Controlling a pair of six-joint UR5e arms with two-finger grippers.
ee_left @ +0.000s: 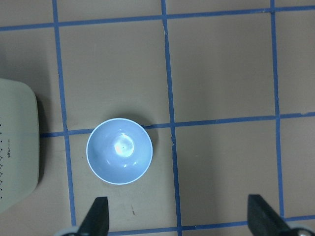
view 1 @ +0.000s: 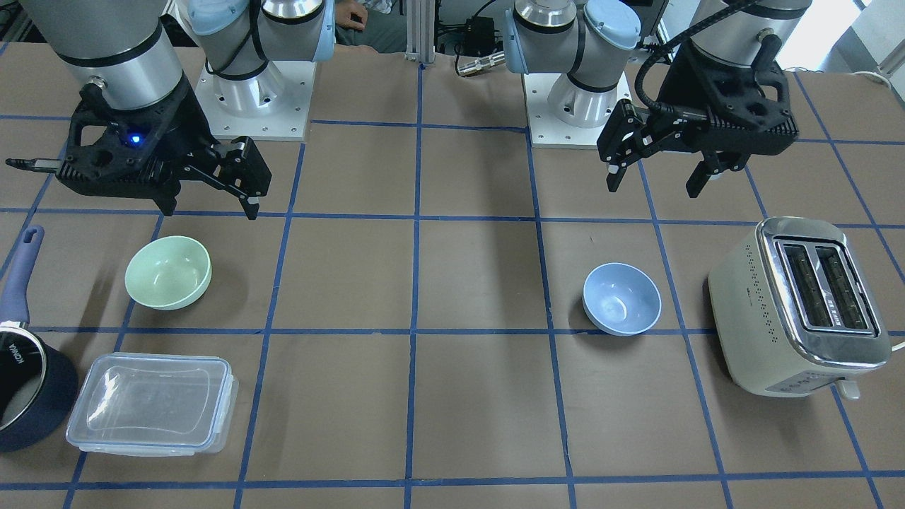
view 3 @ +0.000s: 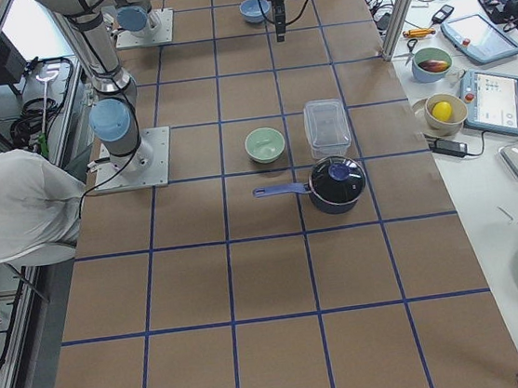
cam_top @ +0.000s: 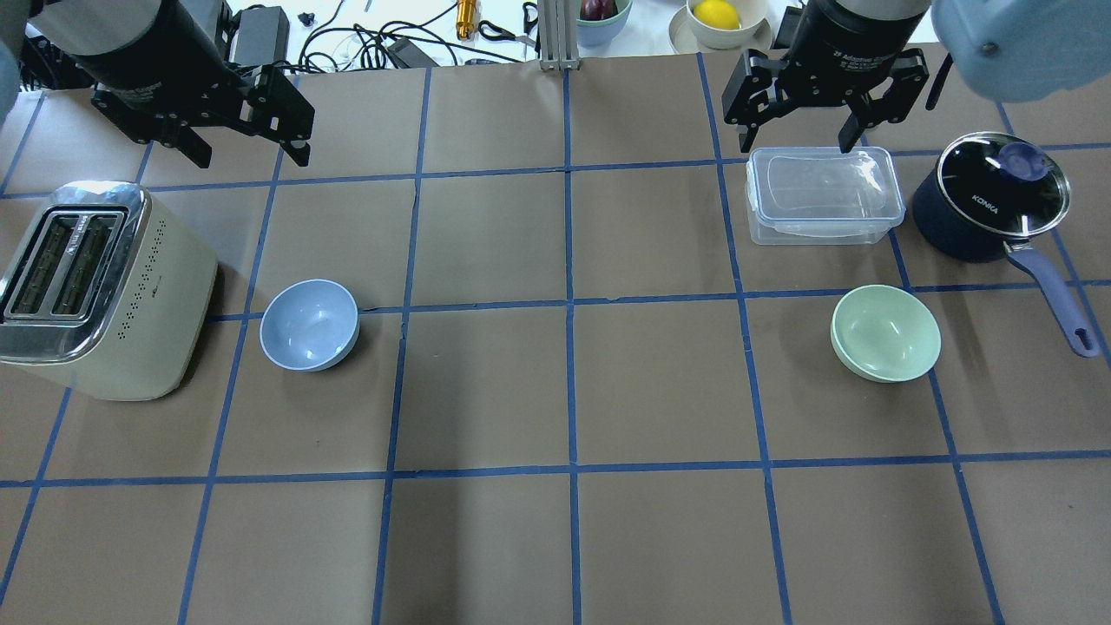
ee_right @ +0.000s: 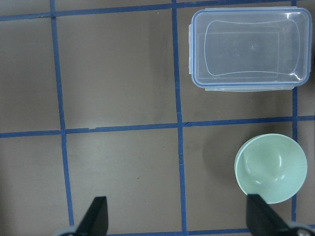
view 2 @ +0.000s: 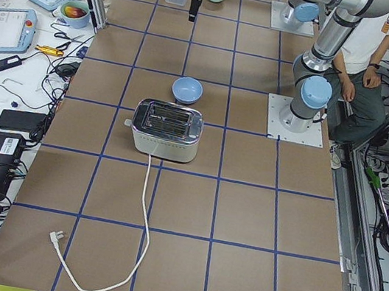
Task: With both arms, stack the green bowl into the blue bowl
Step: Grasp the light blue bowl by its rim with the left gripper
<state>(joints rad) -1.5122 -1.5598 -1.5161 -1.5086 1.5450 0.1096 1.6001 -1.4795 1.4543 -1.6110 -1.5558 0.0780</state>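
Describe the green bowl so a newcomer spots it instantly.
Find the dark long-handled saucepan at the robot's right. Beside its handle, nearer the robot than the clear lidded box, sits the green bowl: the only mint, open, round dish there.

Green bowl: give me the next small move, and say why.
Probably bring the right pincer over the rim of the green bowl and lower it. The pincer hangs open, raised and offset from the bowl, which sits untouched, far from the blue bowl.
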